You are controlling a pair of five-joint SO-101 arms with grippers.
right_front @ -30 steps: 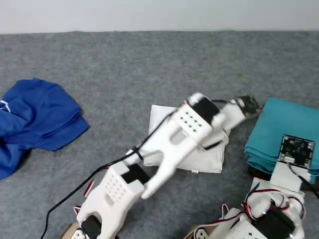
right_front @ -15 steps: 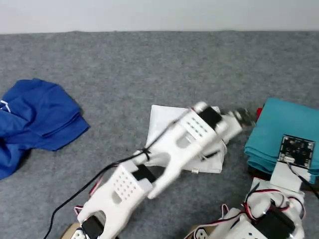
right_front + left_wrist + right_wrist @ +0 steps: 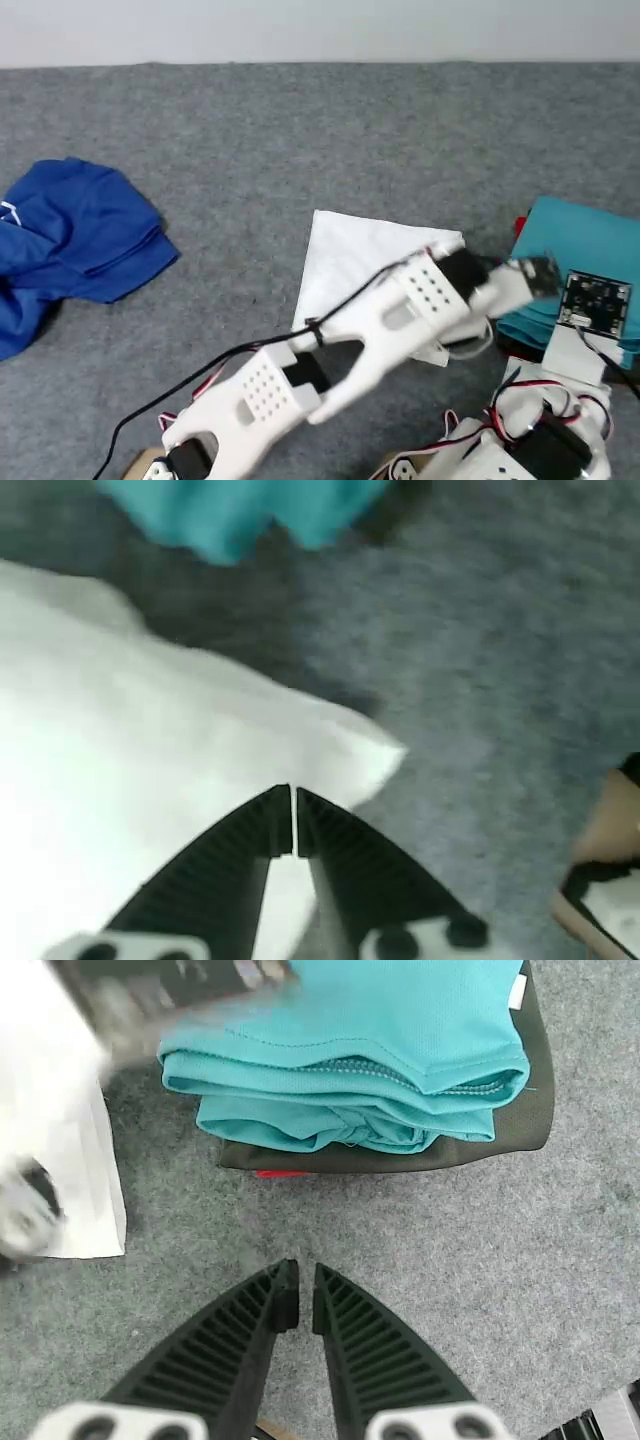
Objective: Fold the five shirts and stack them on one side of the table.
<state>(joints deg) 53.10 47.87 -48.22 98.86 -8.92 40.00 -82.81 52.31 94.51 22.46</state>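
The folded white shirt [image 3: 360, 260] lies on the grey table [image 3: 300, 130] just right of centre, at about 4 o'clock in the high view. The stack sits at the 3 o'clock edge with a teal shirt [image 3: 580, 240] on top. From the right wrist camera a dark shirt [image 3: 520, 1120] shows beneath the teal one, with a red sliver [image 3: 280, 1173] under that, so the pile looks to be three deep. The white shirt lies close beside the stack but apart from it, which suits a garment already folded and on its way to the pile. A blue shirt [image 3: 75, 235] sits crumpled at 9 o'clock, well apart from everything else, and is probably the last one left to fold.

The left arm stretches across the white shirt toward the stack. The left end effector [image 3: 293, 805] is closed, its two fingers pressed together with only a hairline between them, by the shirt's near right corner. Its wrist camera is soft there, so whether a fold of white cloth is caught in the tips or they merely rest over it cannot be told.

The right end effector [image 3: 298, 1285] hangs above bare table just short of the stack's folded edge. It is all but closed, holds nothing and touches no cloth, which leaves room for the left arm to work.
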